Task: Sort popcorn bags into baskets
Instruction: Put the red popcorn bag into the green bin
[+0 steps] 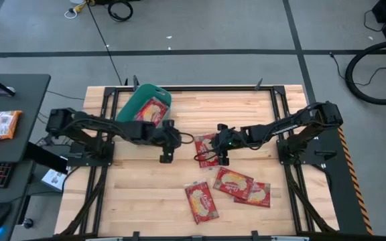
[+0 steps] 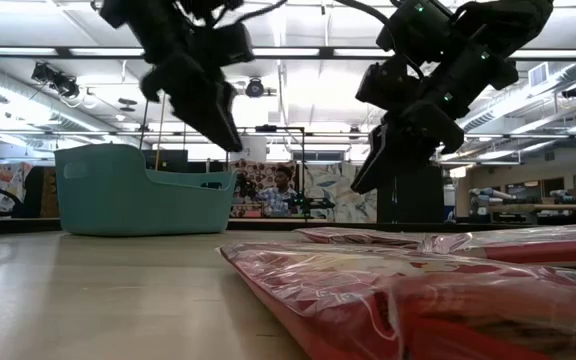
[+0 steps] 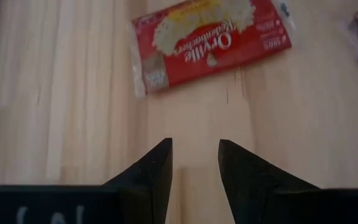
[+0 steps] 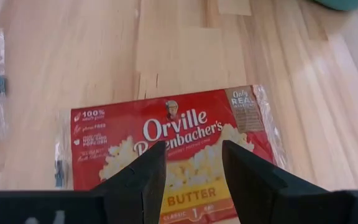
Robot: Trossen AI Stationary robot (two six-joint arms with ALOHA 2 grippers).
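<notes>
Red popcorn bags are counted as five in the high view: one bag (image 1: 152, 111) lies inside the single teal basket (image 1: 131, 102), one bag (image 1: 207, 148) lies beneath the right gripper (image 1: 222, 157), and three bags (image 1: 232, 183) (image 1: 202, 201) (image 1: 256, 195) lie on the wooden table (image 1: 139, 194) beyond both grippers, toward the near edge. Each bag is seen as a flat red packet in clear wrap with a cream-yellow panel and white lettering.

Both pairs of jaws are held moderately apart with nothing between them. In the right wrist view a bag (image 4: 169, 148) lies directly under and just ahead of the right gripper (image 4: 192, 165), its printed face up, not touched by the fingers. In the left wrist view, bare wood lies beneath the left gripper (image 3: 194, 163), and a bag (image 3: 211, 40) lies well ahead of the tips.

The basket is tilted near the table's far left corner, behind the left gripper (image 1: 166, 156). Open wood is left between the two grippers and along the table's left side.
</notes>
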